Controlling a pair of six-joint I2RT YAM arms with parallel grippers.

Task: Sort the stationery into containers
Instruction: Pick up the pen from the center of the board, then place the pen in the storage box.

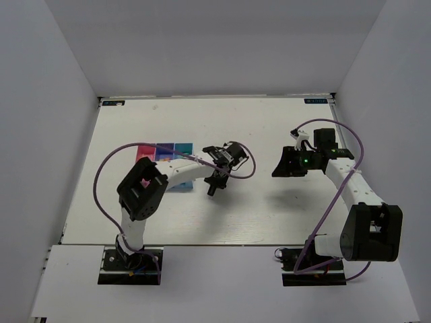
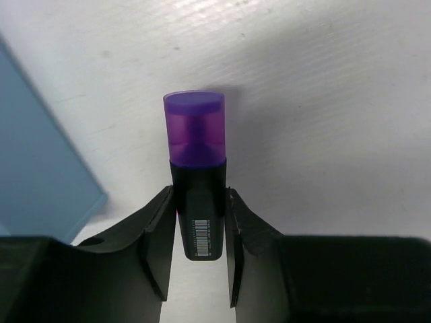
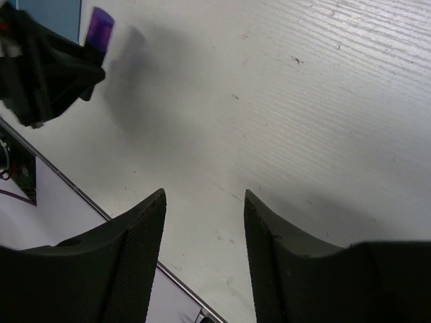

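Clearly, the left gripper [image 2: 200, 195] is clamped on a highlighter [image 2: 195, 134]: its two black fingers [image 2: 158, 235] press the black barrel from 9 and 3 o'clock, with a small barcode label showing between them. The translucent purple cap sticks out past the fingertips toward 12 o'clock in the left wrist view. A soft shadow lies on the white table [image 2: 323, 101] just at 1 o'clock of the cap; whether the cap touches the table I cannot tell. At 9 o'clock of the highlighter a corner of the light blue bin [image 2: 40, 155] fills the edge of that view, apart from the cap.

From above, the left gripper [image 1: 214, 183] hangs just at 3 o'clock of the row of bins, near the light blue bin [image 1: 182, 148]. The dark blue bin [image 1: 163, 149] sits at 9 o'clock of that one, and the pink bin [image 1: 144, 155] lies beyond it, the white forearm crossing over their near ends.

The right gripper [image 3: 205, 195] stands released, its jaws spread with nothing but bare table [image 3: 323, 101] between them. In its wrist view the left gripper [image 3: 40, 74] appears at 10 o'clock, with the purple cap [image 3: 101, 25] poking out beside it. From above, the right gripper [image 1: 279, 168] hovers well apart from the left one, at its 3 o'clock, over the open table [image 1: 269, 121].
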